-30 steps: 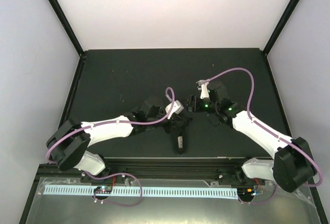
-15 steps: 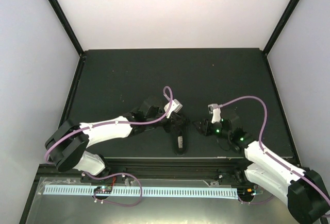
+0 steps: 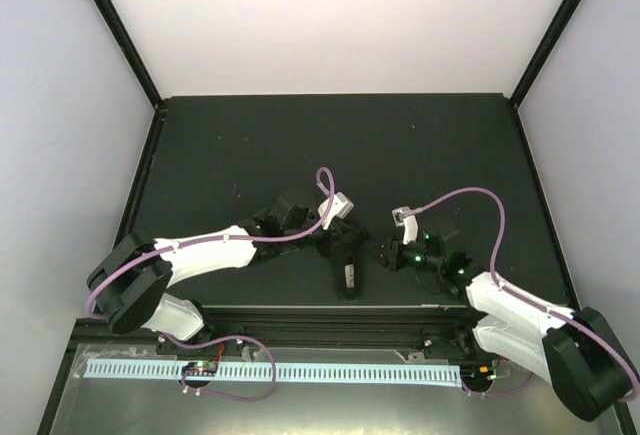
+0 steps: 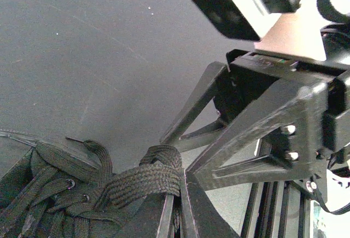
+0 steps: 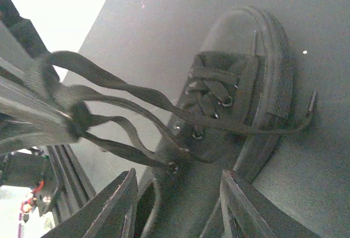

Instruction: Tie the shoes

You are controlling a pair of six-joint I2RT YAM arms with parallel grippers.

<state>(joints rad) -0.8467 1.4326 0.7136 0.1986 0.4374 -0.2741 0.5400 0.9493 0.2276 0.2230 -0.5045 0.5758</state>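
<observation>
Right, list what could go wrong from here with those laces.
The left gripper is shut on the laces, which run loosely to the shoe: too much pull may drag the shoe. The right gripper, open beside those strands, could catch several at once. Both grippers are close and may collide.

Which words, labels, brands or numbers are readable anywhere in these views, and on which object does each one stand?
No text is readable in any view.
The pale patch on the insole of the shoe: possibly a label, too small to read.
The laces and the slotted strip: no print visible.
</observation>
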